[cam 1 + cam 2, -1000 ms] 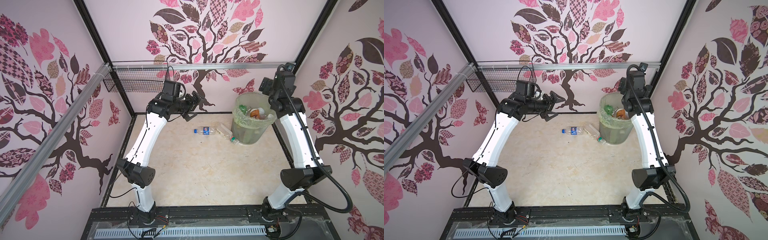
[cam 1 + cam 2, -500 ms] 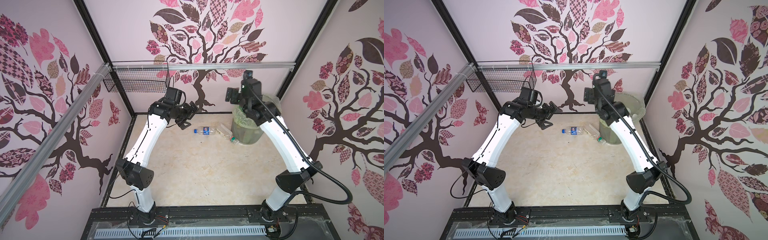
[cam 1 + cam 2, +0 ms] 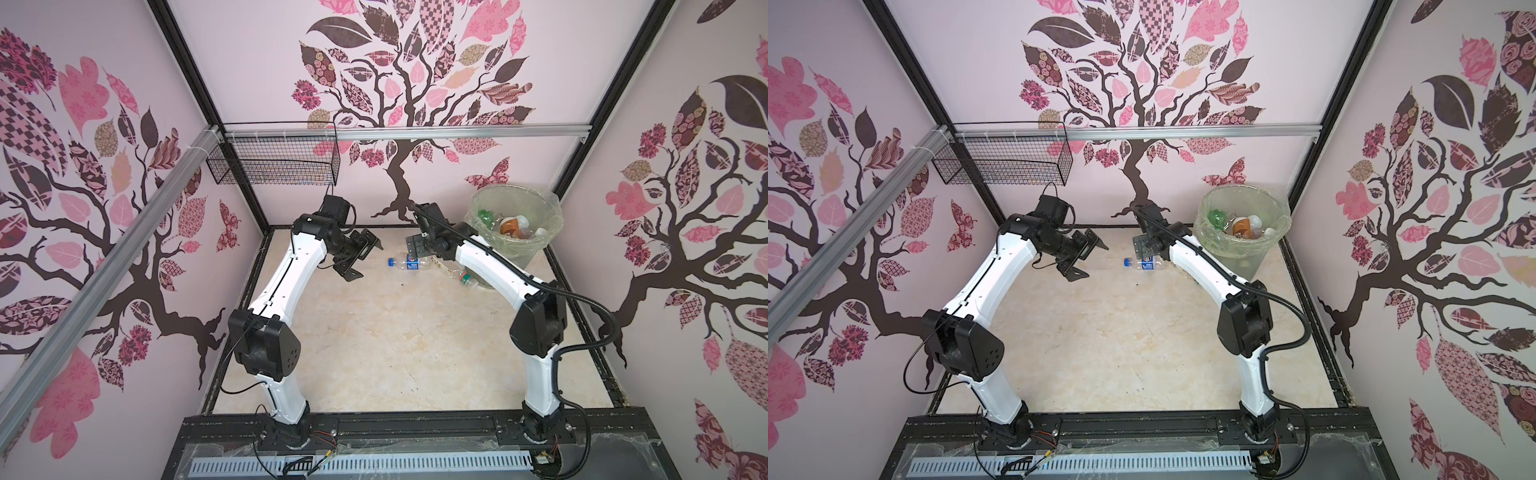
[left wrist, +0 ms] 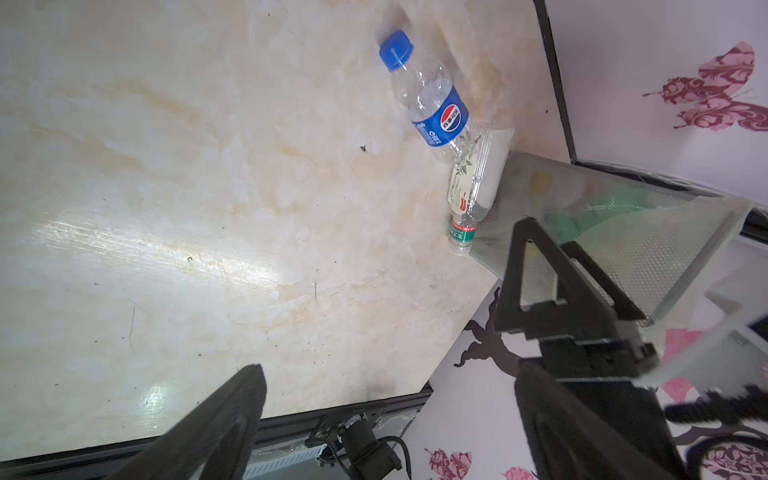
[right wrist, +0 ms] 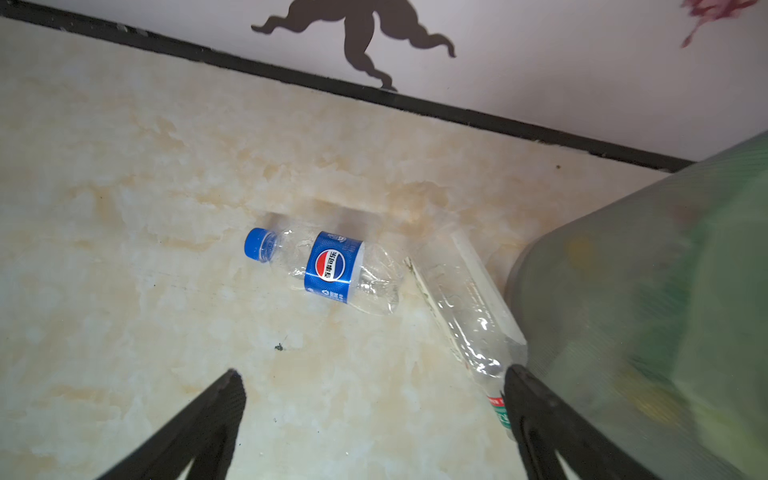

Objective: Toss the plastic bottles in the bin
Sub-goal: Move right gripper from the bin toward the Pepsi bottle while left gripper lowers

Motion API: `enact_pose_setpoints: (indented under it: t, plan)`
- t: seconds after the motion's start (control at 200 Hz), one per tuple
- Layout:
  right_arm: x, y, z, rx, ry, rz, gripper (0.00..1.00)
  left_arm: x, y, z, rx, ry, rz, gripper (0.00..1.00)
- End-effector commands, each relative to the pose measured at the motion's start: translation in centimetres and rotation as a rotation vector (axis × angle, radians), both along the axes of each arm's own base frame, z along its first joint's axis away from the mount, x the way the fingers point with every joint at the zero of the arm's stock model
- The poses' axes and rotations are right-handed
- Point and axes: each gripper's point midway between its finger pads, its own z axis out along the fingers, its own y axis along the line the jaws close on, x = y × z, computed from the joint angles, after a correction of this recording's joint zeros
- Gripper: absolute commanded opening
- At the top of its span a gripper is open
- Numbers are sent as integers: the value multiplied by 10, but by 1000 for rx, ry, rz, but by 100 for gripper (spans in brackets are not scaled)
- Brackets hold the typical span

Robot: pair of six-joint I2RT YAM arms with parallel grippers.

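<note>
A clear plastic bottle with a blue label and blue cap lies on the floor. A second clear bottle with a white-and-green label lies against the foot of the bin. The bin holds several bottles. My right gripper hangs open and empty well above the blue-labelled bottle. Left of that bottle, my left gripper is also open and empty.
A black wire basket hangs on the back wall at the left, under an aluminium rail. A black frame edge borders the marbled floor. The bin stands in the back right corner.
My right arm has swung left from over the bin and come down above the blue-labelled bottle. My left gripper has dropped slightly toward the floor. Both stayed open.
</note>
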Motion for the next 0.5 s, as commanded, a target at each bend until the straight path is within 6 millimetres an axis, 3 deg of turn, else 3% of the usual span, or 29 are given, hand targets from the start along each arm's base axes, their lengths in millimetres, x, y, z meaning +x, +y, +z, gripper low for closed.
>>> enact_pose_setpoints:
  t: [0.0, 0.2, 0.225, 0.4, 0.42, 0.44, 0.495]
  plan:
    - [6, 13, -24, 50, 79, 6, 100, -11, 1, -6, -9, 41, -2, 98]
    - [26, 23, -72, 89, 159, -5, 100, -12, -2, -8, -97, 55, -4, 98]
    - [33, 26, -65, 107, 138, -6, 100, -13, -2, -9, -106, 59, -1, 98]
    - [58, 36, -86, 150, 140, -23, 99, -26, 4, -21, -101, 100, -13, 98]
    - [60, 36, -81, 159, 131, -25, 100, -27, 4, -22, -99, 103, -16, 98]
    - [62, 36, -100, 147, 154, -30, 99, -28, 4, -23, -99, 105, -18, 98]
    - [67, 34, -109, 145, 161, -40, 99, -31, 4, -24, -103, 110, -22, 98]
